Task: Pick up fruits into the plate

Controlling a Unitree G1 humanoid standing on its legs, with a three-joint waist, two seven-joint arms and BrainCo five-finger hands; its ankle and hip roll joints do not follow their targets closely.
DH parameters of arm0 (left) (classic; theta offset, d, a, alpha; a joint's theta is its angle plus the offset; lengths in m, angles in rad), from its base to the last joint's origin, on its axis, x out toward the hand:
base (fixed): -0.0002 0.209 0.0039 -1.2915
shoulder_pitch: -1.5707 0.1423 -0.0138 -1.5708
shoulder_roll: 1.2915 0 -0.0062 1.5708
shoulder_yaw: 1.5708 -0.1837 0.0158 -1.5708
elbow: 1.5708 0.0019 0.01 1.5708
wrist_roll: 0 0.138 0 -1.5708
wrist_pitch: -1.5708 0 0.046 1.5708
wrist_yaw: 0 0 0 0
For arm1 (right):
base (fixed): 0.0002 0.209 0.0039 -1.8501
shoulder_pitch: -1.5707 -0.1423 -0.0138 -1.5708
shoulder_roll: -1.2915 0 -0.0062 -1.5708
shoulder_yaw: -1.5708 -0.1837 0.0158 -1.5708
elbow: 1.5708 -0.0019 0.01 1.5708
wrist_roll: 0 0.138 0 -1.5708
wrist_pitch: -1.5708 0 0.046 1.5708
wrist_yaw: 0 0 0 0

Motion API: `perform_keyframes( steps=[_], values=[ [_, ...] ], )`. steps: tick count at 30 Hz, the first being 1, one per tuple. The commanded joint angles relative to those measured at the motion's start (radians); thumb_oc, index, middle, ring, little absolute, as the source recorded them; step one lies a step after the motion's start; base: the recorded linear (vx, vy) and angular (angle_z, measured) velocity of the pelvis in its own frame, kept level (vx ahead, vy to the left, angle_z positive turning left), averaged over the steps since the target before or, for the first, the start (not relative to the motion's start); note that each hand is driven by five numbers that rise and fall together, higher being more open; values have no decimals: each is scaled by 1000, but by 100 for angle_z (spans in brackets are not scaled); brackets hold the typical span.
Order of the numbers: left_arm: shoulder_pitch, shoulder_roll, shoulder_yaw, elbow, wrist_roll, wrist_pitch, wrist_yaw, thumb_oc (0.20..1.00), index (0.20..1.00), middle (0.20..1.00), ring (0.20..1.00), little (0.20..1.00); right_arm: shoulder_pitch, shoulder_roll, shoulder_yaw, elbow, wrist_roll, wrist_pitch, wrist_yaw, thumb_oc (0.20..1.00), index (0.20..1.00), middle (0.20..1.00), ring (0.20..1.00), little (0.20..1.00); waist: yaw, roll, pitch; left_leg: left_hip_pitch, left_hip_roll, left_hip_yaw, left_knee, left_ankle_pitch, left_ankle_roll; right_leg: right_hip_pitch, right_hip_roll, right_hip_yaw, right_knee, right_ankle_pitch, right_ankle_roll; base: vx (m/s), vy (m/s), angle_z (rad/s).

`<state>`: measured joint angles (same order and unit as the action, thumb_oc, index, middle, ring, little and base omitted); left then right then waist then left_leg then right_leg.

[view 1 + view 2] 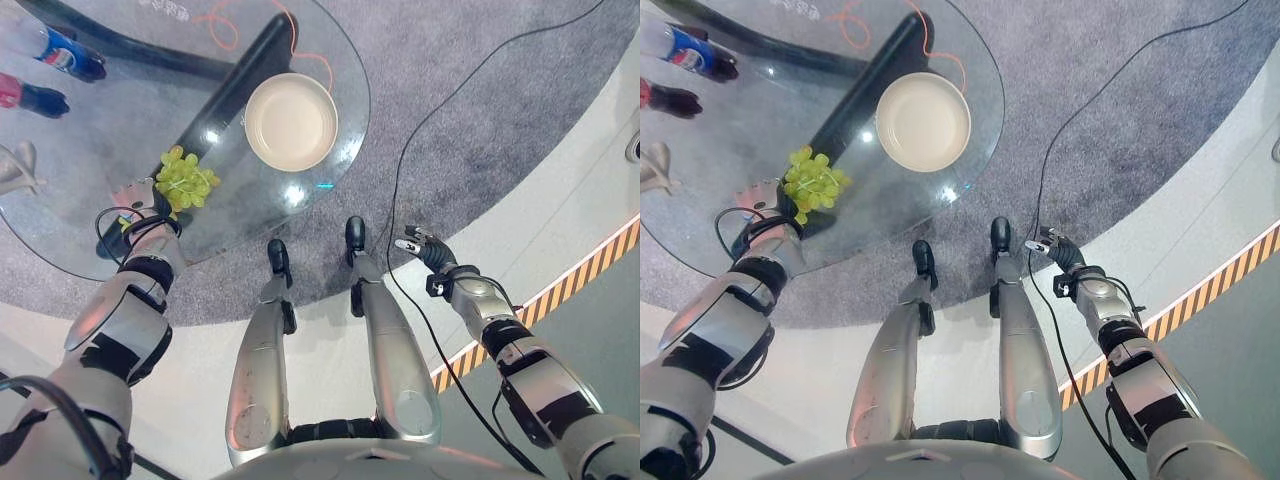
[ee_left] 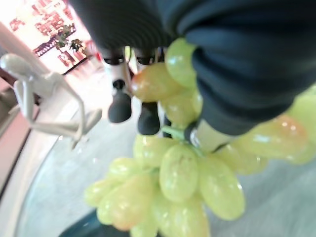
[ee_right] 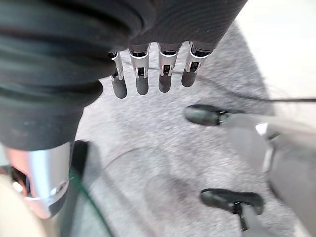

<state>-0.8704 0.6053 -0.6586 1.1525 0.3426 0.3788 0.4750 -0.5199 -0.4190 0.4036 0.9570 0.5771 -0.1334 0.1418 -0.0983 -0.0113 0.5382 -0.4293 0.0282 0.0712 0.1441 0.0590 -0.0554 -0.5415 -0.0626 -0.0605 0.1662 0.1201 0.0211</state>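
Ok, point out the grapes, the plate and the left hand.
grapes (image 1: 186, 180), left eye view, middle of the bunch
plate (image 1: 291, 121), left eye view, bare inside
left hand (image 1: 135, 200), left eye view, back of the hand

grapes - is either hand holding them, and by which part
The left hand is shut on the grapes, its thumb and fingers pinching the top of the bunch near the stem. The right hand holds nothing.

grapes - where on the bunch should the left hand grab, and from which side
Probably at the stem end. The grapes hang as a loose bunch above the glass table, their stem end held in the left hand. The left wrist view shows a short green stem among the top berries. Holding them from above on the robot's side, fingers around that stem cluster, looks safer than squeezing the soft berries.
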Motion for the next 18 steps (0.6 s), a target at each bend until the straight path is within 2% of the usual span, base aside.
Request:
perform_keyframes(
  steps=[1, 5, 13, 16, 18],
  values=[
    [33, 88, 91, -19, -38, -43, 41, 200, 200, 200, 200, 200, 81, -39, -46, -56, -2, -18, 17, 1000, 1000, 1000, 1000, 1000, 15, 51, -18, 65, -57, -34, -44, -25, 22, 55, 35, 7, 73, -120, 31, 78, -19, 7],
    [69, 118, 125, -94, -22, -78, 31, 200, 200, 200, 200, 200, 118, -40, -70, -101, -5, -14, 21, 1000, 1000, 1000, 1000, 1000, 17, 58, -25, 148, -57, -29, -67, -36, 22, 138, 19, -1, 56, -127, 38, 67, -26, 7],
    [236, 157, 208, -284, 12, -169, 36, 200, 200, 200, 200, 200, 242, -44, -106, -252, 14, -29, 19, 1000, 1000, 1000, 1000, 1000, 38, 62, -117, 261, -66, -33, -94, -68, 23, 277, -17, -21, 2, -138, 51, 117, -46, 8],
    [342, 187, 281, -448, 41, -190, -8, 200, 200, 200, 200, 200, 320, -38, -134, -407, 29, -10, 23, 1000, 1000, 1000, 1000, 1000, 43, 58, -173, 325, -72, -41, -111, -82, 25, 364, -21, -28, -42, -140, 55, 169, -75, 10],
    [384, 191, 305, -498, 58, -207, -20, 200, 200, 200, 200, 200, 346, -29, -149, -452, 31, -5, 31, 1000, 1000, 1000, 1000, 1000, 44, 57, -194, 348, -74, -44, -115, -87, 27, 393, -22, -30, -54, -141, 56, 196, -75, 13]
  ],
)
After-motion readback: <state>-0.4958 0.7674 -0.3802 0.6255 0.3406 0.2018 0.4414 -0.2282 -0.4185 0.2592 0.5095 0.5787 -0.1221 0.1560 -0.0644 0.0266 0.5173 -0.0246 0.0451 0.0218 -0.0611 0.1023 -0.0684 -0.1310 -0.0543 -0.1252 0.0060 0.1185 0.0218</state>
